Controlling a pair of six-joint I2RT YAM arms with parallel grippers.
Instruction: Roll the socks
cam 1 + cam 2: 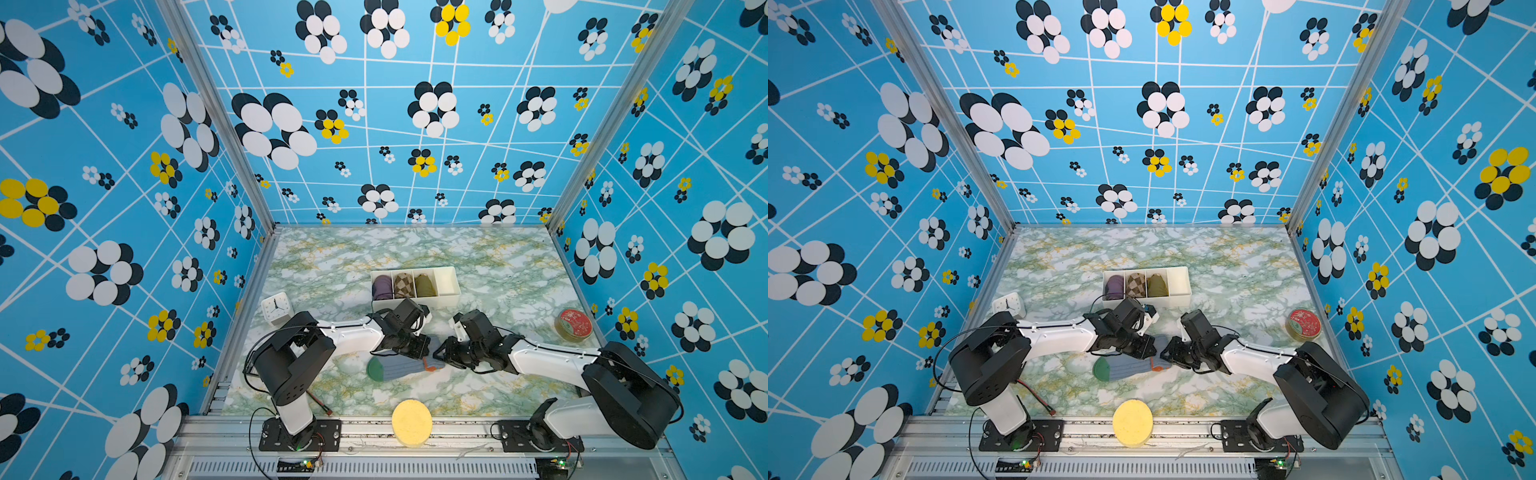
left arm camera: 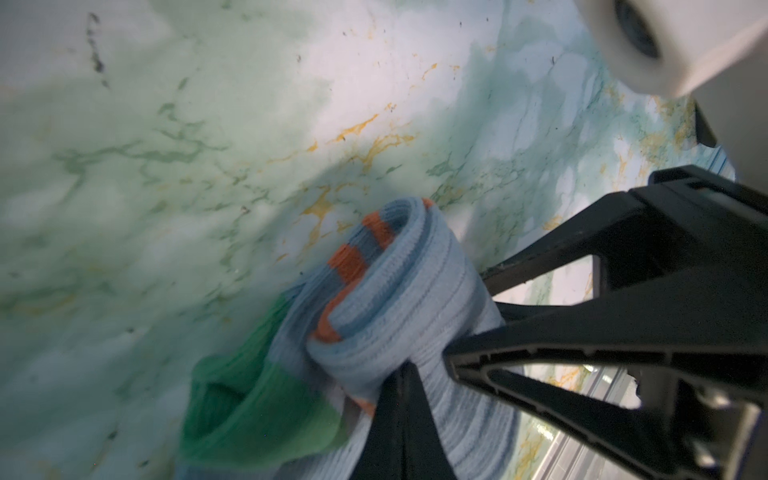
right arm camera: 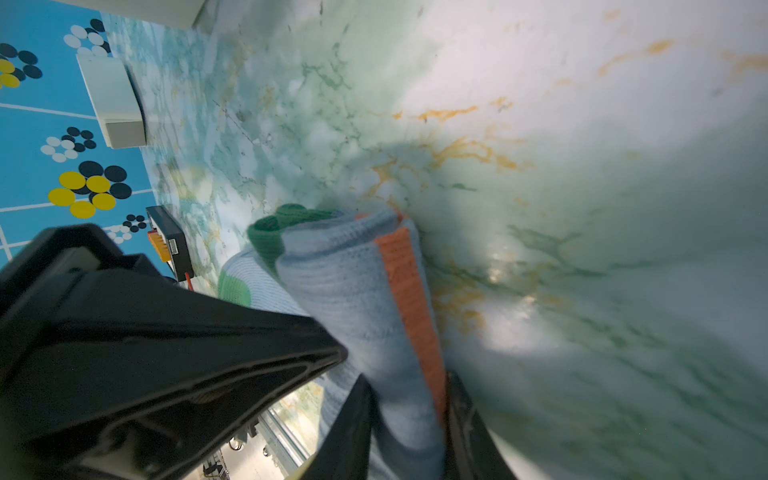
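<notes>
The far half of the table [image 1: 415, 245] lies wide open. Just beyond the socks [image 1: 401, 369], the white divided tray [image 1: 442, 300] blocks the way. A clock [image 1: 276, 307] crowds the left edge, a round tin [image 1: 575, 325] the right edge and a yellow sponge [image 1: 412, 422] the near rim. Between sponge and socks there's bare room.

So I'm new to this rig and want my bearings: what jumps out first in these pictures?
Loud blue walls with black, white and yellow flowers surround everything. At the middle of the marbled table, the left gripper rests shut against the socks and the right gripper has them between its fingers, partly rolled, the green toe lying flat toward the left arm's side. A round yellow sponge sits at the front edge.
</notes>
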